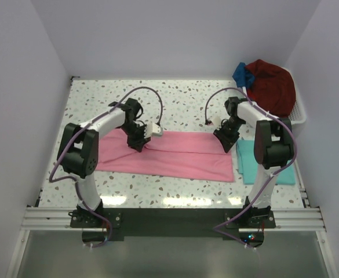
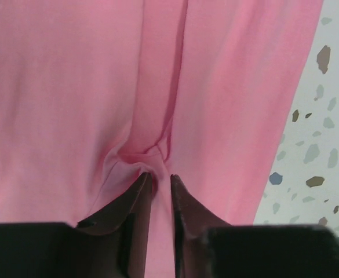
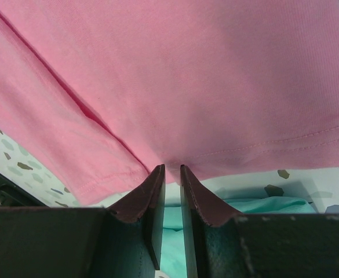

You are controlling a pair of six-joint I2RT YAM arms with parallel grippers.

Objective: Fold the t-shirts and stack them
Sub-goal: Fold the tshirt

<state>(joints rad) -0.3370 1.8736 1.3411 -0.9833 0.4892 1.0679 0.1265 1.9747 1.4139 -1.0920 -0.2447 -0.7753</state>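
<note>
A pink t-shirt [image 1: 181, 156] lies across the speckled table as a long folded strip. My left gripper [image 1: 139, 143] is down on its middle fold, about a third of the way in from the left end. Seen from the left wrist, the left gripper [image 2: 160, 176] is shut on a bunched pinch of pink cloth [image 2: 70, 87]. My right gripper [image 1: 224, 141] sits at the strip's right end. The right wrist view has the right gripper [image 3: 172, 168] shut on the stitched hem of the pink t-shirt [image 3: 186, 69]. A folded teal t-shirt [image 1: 245, 165] lies beside that end, partly hidden by the right arm, and its teal cloth [image 3: 262, 205] shows under the hem.
A white basket [image 1: 299, 113] stands at the back right with a dark red garment [image 1: 270, 84] and a blue one [image 1: 240, 72] heaped in it. White walls close in the table [image 1: 175, 98] on three sides.
</note>
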